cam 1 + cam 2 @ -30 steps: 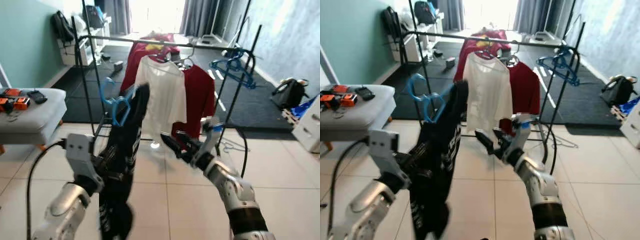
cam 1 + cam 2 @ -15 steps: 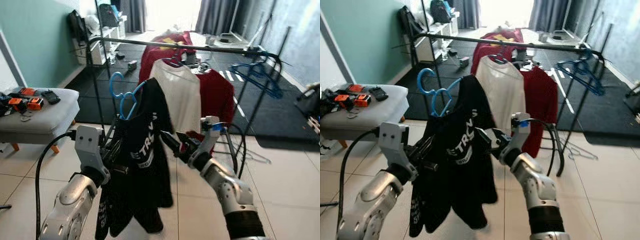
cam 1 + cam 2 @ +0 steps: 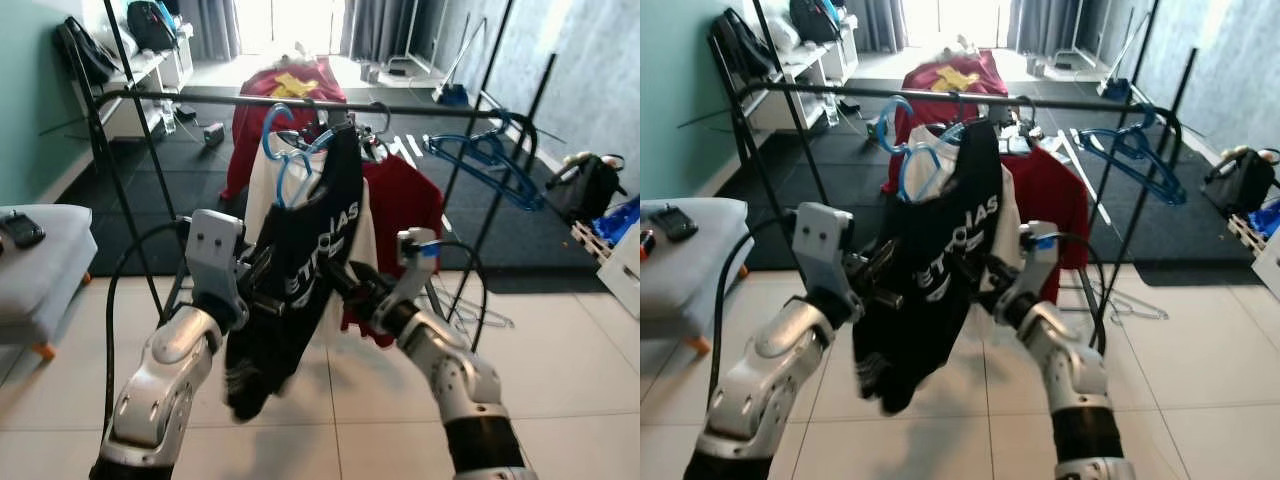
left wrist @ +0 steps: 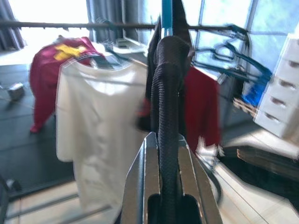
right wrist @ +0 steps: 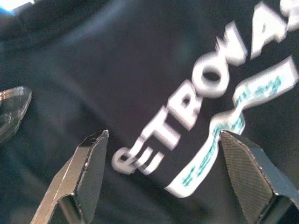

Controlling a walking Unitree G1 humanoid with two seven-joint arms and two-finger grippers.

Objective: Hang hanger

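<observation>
Hanging is almost happening: the left pincer [image 3: 262, 282] is squeezing the black shirt [image 3: 305, 270] on its blue hanger [image 3: 285, 160], lifting it right up by the rack's rail [image 3: 420, 108]. The right pincer [image 5: 163, 177] is staying open just in front of the shirt. Next, I think, the hook needs to go up and over the rail.

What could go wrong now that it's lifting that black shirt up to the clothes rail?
The blue hanger has its hook near the rail but I can't tell if it is over it; letting go early could drop the black shirt.

The left gripper grips bunched shirt fabric, so the cloth could slip.

The white shirt and red shirt hang close behind, so the right gripper, open against the shirt, could snag them.
</observation>
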